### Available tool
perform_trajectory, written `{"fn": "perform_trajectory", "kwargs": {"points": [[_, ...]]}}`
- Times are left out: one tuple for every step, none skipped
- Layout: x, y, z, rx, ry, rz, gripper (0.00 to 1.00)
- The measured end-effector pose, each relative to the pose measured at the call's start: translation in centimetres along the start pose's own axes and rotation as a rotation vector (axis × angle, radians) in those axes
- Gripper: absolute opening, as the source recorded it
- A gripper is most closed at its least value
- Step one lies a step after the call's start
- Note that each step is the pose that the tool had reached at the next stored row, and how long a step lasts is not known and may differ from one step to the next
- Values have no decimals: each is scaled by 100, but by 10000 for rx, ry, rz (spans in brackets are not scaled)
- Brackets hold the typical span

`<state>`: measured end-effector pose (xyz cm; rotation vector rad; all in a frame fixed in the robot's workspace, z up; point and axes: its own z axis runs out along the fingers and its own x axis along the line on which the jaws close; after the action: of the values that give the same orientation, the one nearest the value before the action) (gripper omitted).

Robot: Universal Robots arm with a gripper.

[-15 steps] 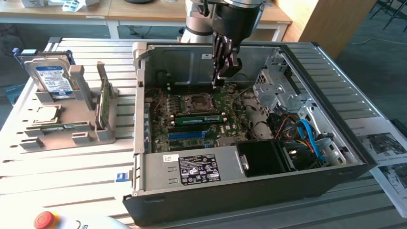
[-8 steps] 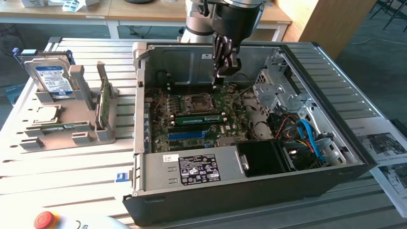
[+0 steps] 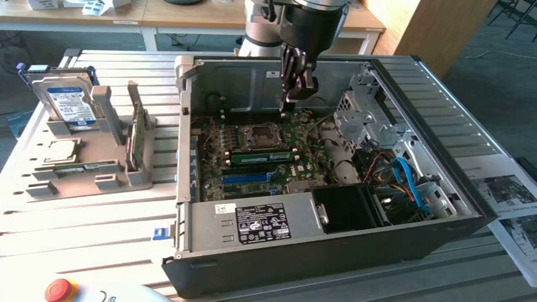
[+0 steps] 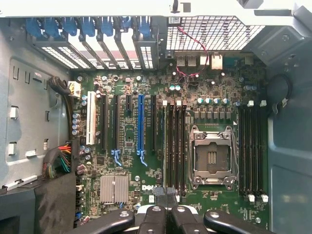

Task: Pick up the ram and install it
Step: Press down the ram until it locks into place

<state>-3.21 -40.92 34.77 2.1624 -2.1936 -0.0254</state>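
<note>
My gripper (image 3: 291, 100) hangs inside the open computer case (image 3: 201, 82), above the motherboard (image 3: 251, 176) and near its far edge. Its black fingers (image 4: 153, 217) are pressed together, shut, and I see nothing between them. In the wrist view the gripper (image 4: 165, 214) is lined up over the dark memory slots (image 4: 174, 146) beside the empty processor socket (image 4: 210, 158). One green ram stick (image 3: 261, 156) sits in a slot next to that socket. Another green stick (image 3: 138, 135) stands on edge in the grey holder at the exterior view's left.
The grey holder (image 3: 50, 185) also carries a silver hard drive with a blue-white label (image 3: 71, 104) and a square processor chip (image 3: 55, 150). Case walls, a drive cage (image 3: 365, 119), cables (image 3: 403, 176) and the power supply (image 3: 251, 223) surround the board. A red button (image 3: 57, 289) sits at the table's front.
</note>
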Motion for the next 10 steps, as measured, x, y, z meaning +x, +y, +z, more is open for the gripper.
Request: {"fn": "perform_trajectory", "kwargs": {"points": [[0, 0, 0, 0, 0, 0, 10], [0, 0, 0, 0, 0, 0, 10], [0, 0, 0, 0, 1, 0, 10], [0, 0, 0, 0, 0, 0, 10], [0, 0, 0, 0, 0, -1, 10], [0, 0, 0, 7, 0, 0, 10], [0, 0, 0, 22, 0, 1, 10], [0, 1, 0, 47, -2, 3, 10], [0, 1, 0, 75, -1, 3, 10], [0, 1, 0, 110, -1, 4, 10]]}}
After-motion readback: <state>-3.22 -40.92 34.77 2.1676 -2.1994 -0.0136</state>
